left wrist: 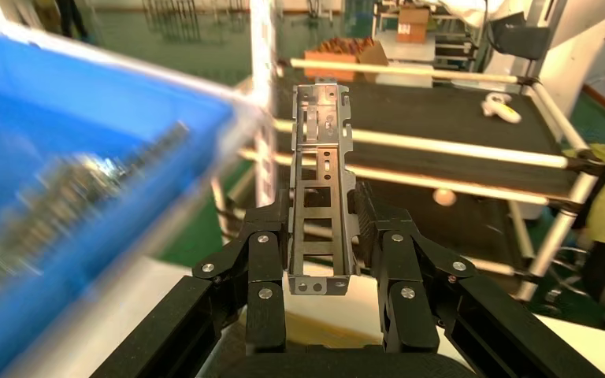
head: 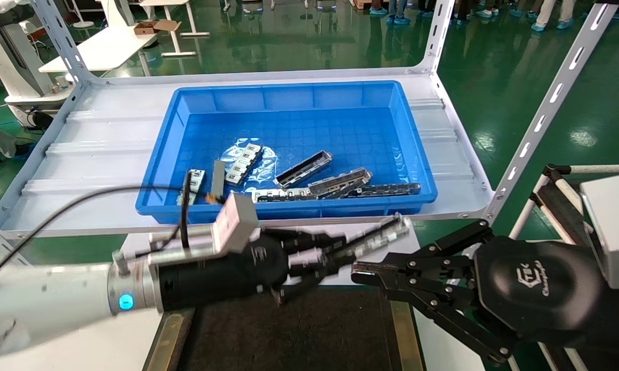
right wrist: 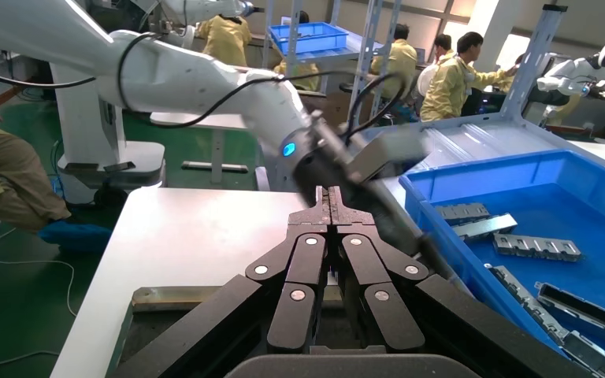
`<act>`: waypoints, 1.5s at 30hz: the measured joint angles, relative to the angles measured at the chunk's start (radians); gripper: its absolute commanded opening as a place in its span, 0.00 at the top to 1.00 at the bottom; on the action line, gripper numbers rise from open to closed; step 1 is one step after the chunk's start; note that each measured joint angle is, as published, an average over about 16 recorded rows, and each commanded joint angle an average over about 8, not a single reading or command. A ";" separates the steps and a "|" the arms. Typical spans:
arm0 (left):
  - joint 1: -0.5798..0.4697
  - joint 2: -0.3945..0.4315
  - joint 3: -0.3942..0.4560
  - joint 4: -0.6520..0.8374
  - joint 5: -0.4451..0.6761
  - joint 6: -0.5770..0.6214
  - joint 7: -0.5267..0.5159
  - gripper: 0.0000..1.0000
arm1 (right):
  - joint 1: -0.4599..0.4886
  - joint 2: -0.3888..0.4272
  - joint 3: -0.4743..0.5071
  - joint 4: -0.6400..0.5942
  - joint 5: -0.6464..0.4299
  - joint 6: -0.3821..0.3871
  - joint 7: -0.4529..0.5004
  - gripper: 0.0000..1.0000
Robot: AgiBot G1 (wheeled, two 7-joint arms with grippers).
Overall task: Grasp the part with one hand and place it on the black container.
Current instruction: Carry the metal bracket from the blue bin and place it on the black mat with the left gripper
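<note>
My left gripper (head: 335, 255) is shut on the part (head: 379, 236), a long silvery-grey metal channel bar, and holds it in the air between the blue bin and the black container (head: 289, 330). In the left wrist view the part (left wrist: 321, 185) stands up between my fingers (left wrist: 264, 260), its slotted inside showing. My right gripper (head: 363, 275) is shut and empty at the right, just over the black container's right edge; its closed tips (right wrist: 330, 206) point at the left arm (right wrist: 205, 79).
A deep blue bin (head: 417, 170) on the grey shelf holds several more metal bars (head: 303, 168), flat silver clips (head: 243, 162) and a black chain-like strip (head: 389, 189). Shelf uprights (head: 546, 108) rise at the right. A white table (right wrist: 181, 236) lies under the container.
</note>
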 measured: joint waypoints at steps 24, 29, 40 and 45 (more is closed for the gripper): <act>0.458 0.012 0.143 -0.362 0.073 -0.787 -0.313 1.00 | 0.000 0.001 -0.001 0.000 0.001 0.001 -0.001 1.00; 0.477 0.071 0.178 -0.348 0.069 -0.937 -0.360 1.00 | 0.000 0.001 -0.002 0.000 0.001 0.001 -0.001 1.00; 0.487 0.176 0.237 -0.311 0.019 -1.177 -0.416 1.00 | 0.001 0.001 -0.002 0.000 0.002 0.001 -0.001 1.00; 0.488 0.209 0.255 -0.298 -0.008 -1.254 -0.422 1.00 | 0.001 0.001 -0.003 0.000 0.002 0.001 -0.001 1.00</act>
